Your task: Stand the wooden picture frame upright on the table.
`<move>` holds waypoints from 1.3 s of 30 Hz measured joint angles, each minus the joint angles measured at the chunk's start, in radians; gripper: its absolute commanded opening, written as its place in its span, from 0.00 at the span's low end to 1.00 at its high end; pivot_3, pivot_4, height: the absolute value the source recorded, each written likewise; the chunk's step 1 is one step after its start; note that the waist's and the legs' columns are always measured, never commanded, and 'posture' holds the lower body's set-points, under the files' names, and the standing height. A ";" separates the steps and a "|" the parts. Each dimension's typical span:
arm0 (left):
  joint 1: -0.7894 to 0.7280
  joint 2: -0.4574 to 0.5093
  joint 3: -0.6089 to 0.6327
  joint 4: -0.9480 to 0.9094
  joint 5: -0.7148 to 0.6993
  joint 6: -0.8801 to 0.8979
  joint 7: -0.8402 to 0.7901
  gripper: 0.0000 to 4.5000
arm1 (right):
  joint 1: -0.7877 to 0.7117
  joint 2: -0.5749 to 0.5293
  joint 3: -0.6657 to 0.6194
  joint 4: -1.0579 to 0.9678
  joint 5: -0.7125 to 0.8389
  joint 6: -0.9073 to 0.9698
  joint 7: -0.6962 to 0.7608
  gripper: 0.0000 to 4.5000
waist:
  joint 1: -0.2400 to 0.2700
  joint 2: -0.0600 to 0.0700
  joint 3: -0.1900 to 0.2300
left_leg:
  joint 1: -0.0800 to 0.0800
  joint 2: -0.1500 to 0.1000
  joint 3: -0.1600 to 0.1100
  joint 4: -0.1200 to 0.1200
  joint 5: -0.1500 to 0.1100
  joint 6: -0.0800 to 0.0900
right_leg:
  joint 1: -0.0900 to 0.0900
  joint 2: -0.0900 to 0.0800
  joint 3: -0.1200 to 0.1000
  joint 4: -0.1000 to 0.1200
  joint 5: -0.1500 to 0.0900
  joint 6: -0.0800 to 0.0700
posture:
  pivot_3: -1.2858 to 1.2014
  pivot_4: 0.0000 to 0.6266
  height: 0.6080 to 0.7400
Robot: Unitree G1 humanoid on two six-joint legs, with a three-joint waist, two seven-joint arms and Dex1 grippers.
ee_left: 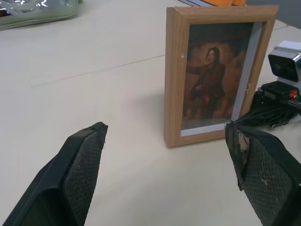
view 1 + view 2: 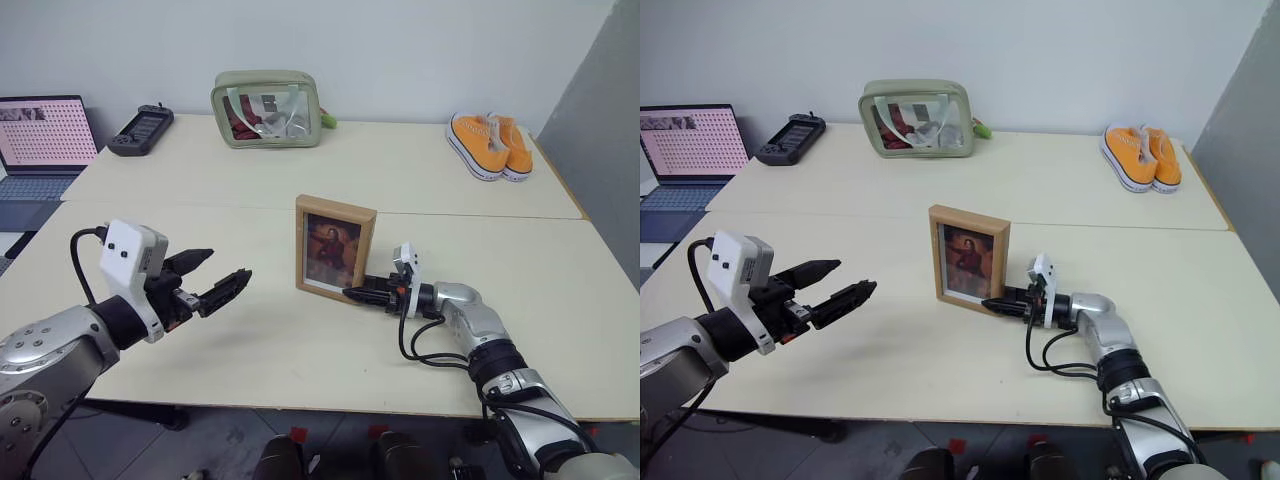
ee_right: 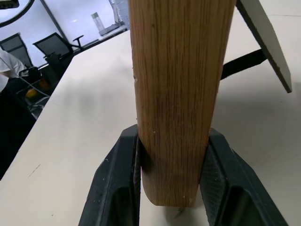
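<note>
Upright now on the counter (image 2: pixel 250 380), just on the near side of its seam and about midway between the left and right edges: the wooden picture frame (image 2: pixel 334 247), portrait facing the near edge, stand folded out behind. Clamped on its lower right side, the right tool (image 2: pixel 356 293). Spread wide and holding nothing, the left tool (image 2: pixel 212 280), well apart toward the left edge.

Table (image 2: pixel 250 370); frame (image 2: pixel 334 249), shoes (image 2: pixel 489 144), pouch (image 2: pixel 266 108).

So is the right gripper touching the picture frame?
Touching. The right wrist view shows the frame's wooden edge squeezed between both black fingers of the right gripper, no gap either side.
</note>
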 measured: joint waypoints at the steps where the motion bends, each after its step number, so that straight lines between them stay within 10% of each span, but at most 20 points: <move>1: 0.002 0.000 0.003 -0.001 0.000 0.001 0.000 0.95 | 0.000 0.000 0.000 0.000 0.000 0.000 0.000 0.29 | 0.000 0.000 0.000 | 0.000 0.000 0.000 0.000 0.000 0.000 | 0.000 0.000 0.000 0.000 0.000 0.000 | 0.52 0.24 1.00; 17: 0.034 0.033 0.036 -0.038 -0.092 0.040 -0.011 0.95 | -0.004 0.004 -0.001 -0.003 -0.019 0.002 -0.007 0.29 | 0.000 0.000 0.000 | 0.000 0.000 0.000 -0.001 0.000 0.000 | 0.000 0.000 0.000 -0.001 0.000 0.000 | 0.52 0.24 1.00; 26: 0.006 0.050 0.029 -0.021 -0.107 0.047 -0.044 0.96 | 0.002 0.002 -0.002 -0.014 -0.036 -0.003 -0.050 0.79 | 0.000 0.000 0.000 | 0.000 0.000 0.001 -0.001 0.000 0.000 | 0.000 0.000 0.001 -0.002 0.000 0.000 | 0.52 0.24 1.00; 39: -0.067 0.046 -0.040 0.011 -0.121 0.047 -0.049 0.96 | 0.054 -0.115 0.020 -0.144 -0.120 -0.027 -0.087 0.79 | 0.002 0.000 0.000 | 0.000 0.000 0.001 -0.001 0.000 0.000 | 0.001 0.000 0.000 -0.004 0.000 0.000 | 0.52 0.24 1.00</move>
